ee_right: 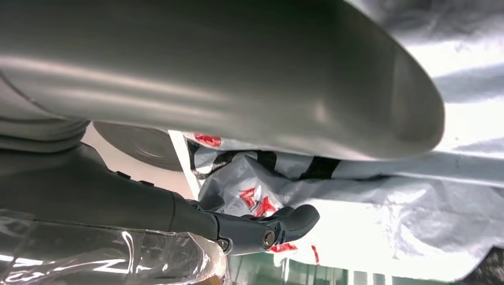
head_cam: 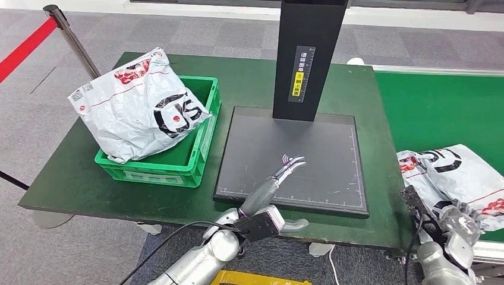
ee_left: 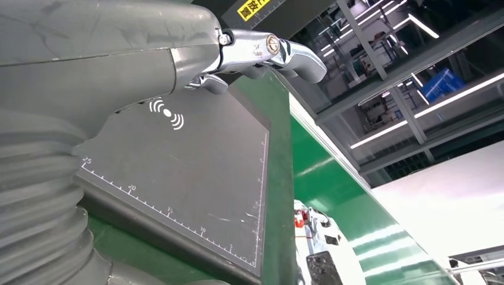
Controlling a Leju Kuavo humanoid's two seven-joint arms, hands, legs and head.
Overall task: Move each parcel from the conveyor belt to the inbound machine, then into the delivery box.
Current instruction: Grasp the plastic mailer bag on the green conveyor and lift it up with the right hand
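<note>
the parcel [head_cam: 457, 175] at the conveyor belt's [head_cam: 440, 107] near edge is being approached by the right hand [head_cam: 457, 228] (finger state cannot be told); a firm grasp is required next. the left hand [head_cam: 270, 205] is held fingers apart, empty.

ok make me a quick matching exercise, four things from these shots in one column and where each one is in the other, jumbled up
Things:
1. parcel in the crate
2. parcel on the belt
3. left hand
4. black post

Places:
A. on the green conveyor belt, by the right hand
B. rising from the far edge of the scanning plate
C. sticking out of the green crate
D. over the near part of the scanning plate, holding nothing

Pairs: 1-C, 2-A, 3-D, 4-B
</note>
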